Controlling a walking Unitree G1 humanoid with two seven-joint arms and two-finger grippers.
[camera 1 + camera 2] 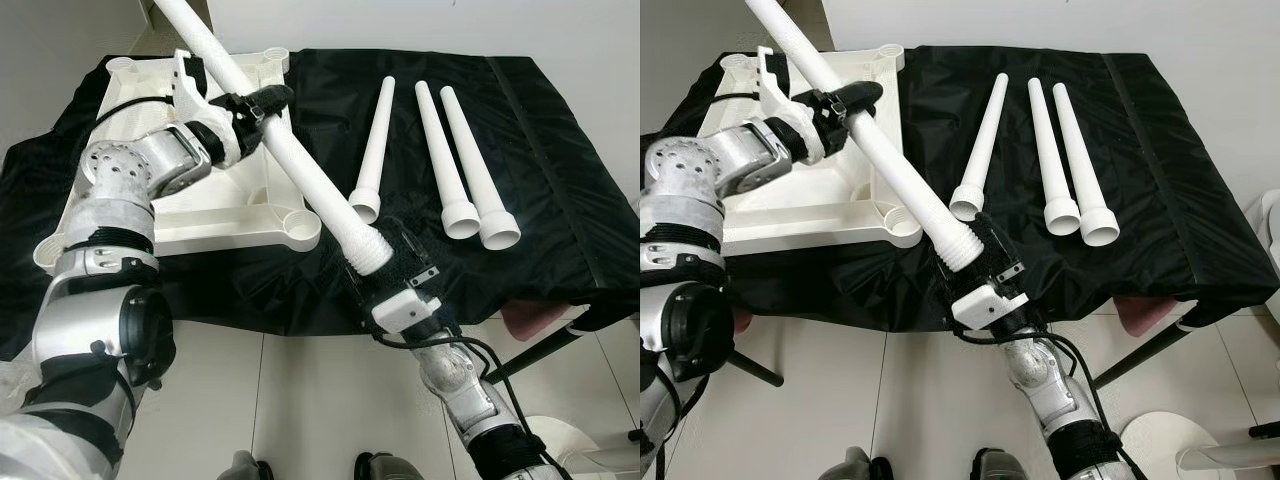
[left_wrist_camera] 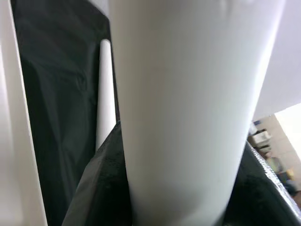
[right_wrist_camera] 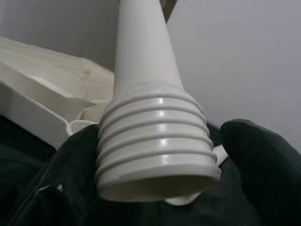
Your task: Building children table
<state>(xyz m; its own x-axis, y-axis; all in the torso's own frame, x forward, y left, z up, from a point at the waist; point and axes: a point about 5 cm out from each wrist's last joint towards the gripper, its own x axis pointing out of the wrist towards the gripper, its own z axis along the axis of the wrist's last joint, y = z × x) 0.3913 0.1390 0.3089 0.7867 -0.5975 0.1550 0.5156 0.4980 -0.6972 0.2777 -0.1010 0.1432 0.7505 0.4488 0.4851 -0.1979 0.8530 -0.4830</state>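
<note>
While I hold it with my left arm, the white table leg (image 1: 290,160) slants above the cloth-covered table (image 1: 560,180), its threaded wide end near the front edge and its narrow end rising toward the far left. My right gripper (image 1: 385,265) is open around the threads; my left gripper (image 1: 255,105) is clamped on the shaft. Beneath lies the upturned white tabletop (image 1: 200,215), a corner socket (image 1: 300,225) just beside the threads. Three spare legs (image 1: 440,150) lie right of it.

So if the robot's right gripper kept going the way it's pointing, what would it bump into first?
Probably the white tabletop's near corner. The right gripper, open around the table leg's threaded end, points up and leftward along that leg. Depth is unclear, so it might pass above it.
</note>
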